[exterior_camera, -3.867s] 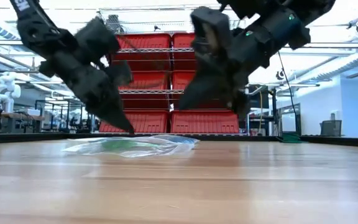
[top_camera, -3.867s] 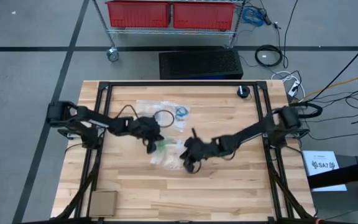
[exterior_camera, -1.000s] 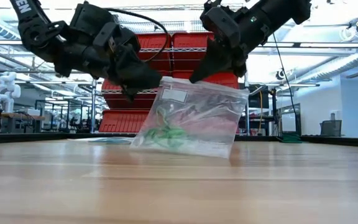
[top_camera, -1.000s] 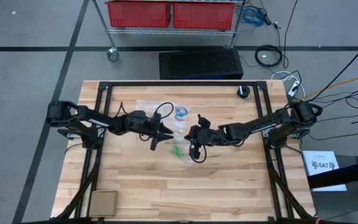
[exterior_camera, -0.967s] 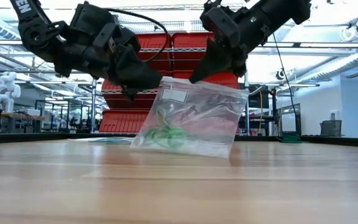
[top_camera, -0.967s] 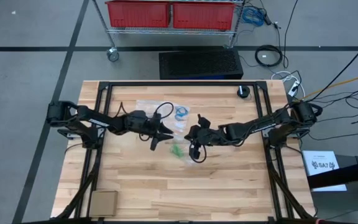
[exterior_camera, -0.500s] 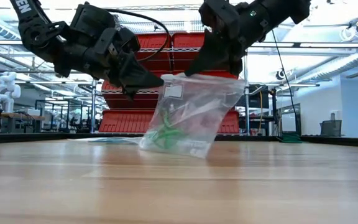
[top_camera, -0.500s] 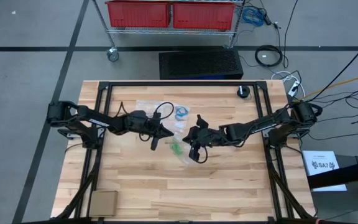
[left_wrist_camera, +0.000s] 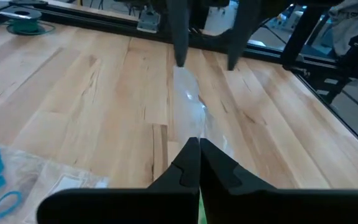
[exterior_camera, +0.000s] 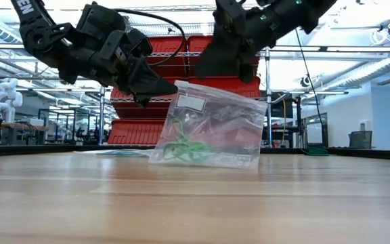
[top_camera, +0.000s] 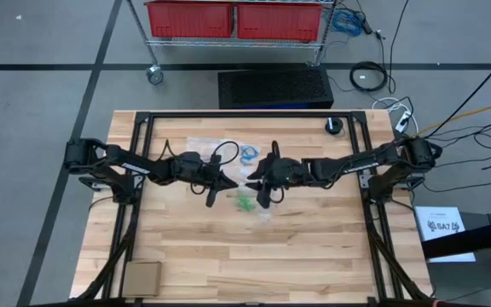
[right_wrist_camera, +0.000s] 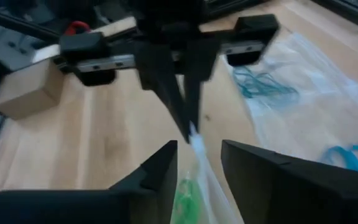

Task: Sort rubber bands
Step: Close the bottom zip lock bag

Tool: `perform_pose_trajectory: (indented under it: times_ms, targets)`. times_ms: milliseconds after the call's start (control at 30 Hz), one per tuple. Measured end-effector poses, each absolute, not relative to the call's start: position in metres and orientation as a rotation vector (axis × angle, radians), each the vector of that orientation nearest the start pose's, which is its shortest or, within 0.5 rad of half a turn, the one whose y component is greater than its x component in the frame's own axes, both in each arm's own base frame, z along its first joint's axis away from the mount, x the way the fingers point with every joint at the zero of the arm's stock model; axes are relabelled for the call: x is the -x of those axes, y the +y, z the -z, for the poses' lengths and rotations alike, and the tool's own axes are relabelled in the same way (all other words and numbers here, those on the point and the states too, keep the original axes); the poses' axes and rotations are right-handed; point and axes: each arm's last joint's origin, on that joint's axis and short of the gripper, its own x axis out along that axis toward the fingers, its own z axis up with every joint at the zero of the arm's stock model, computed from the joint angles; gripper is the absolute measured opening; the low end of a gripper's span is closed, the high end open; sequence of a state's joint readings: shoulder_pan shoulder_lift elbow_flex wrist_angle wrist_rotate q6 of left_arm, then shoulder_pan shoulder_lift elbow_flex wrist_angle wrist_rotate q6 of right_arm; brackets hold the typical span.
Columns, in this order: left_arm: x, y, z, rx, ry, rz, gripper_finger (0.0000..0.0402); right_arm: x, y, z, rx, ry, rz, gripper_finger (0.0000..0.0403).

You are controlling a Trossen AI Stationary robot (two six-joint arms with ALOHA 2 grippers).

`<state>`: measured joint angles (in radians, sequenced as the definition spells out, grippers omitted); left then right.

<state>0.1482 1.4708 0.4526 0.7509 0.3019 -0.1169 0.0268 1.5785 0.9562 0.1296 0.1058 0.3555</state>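
— Since a moment ago we've let go on the right: the right gripper (exterior_camera: 232, 64) stands open just above the clear bag (exterior_camera: 212, 125), no longer pinching its top edge.

— So our left gripper (exterior_camera: 169, 87) carries it alone — clamped shut on the bag's corner, the bottom resting on the table (exterior_camera: 195, 203). The green rubber bands (exterior_camera: 185, 149) sit inside, low down.

— Any writing?

— A white label (exterior_camera: 190, 103) on the bag, too small to read.

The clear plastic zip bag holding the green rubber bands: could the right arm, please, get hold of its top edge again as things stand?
Probably yes. The right gripper is open with the clear plastic zip bag edge between its fingers, nothing blocking. The left gripper is shut on the bag's other top corner, holding it upright.
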Motion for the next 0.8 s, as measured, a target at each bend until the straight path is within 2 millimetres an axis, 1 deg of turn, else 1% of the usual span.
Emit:
perform_pose_trajectory:
  times_ms: [133, 400, 467, 633, 800]
  targets:
    - [-0.264, 0.031, -0.164, 0.176, 0.27, 0.137, 0.0001, -0.342, -0.002, -0.227, -0.296, 0.479, 0.147, 0.012]
    - [-0.264, 0.031, -0.164, 0.176, 0.27, 0.137, 0.0, -0.343, -0.005, -0.227, -0.225, 0.478, 0.107, 0.0119]
    - [-0.264, 0.031, -0.164, 0.176, 0.27, 0.137, 0.0, -0.345, -0.004, -0.224, -0.217, 0.471, 0.082, 0.0119]
    - [-0.264, 0.031, -0.164, 0.177, 0.268, 0.137, 0.0, -0.355, -0.005, -0.214, -0.206, 0.519, 0.083, 0.0119]
    - [-0.264, 0.031, -0.164, 0.177, 0.268, 0.137, 0.0, -0.366, -0.005, -0.217, -0.171, 0.534, 0.058, 0.0112]
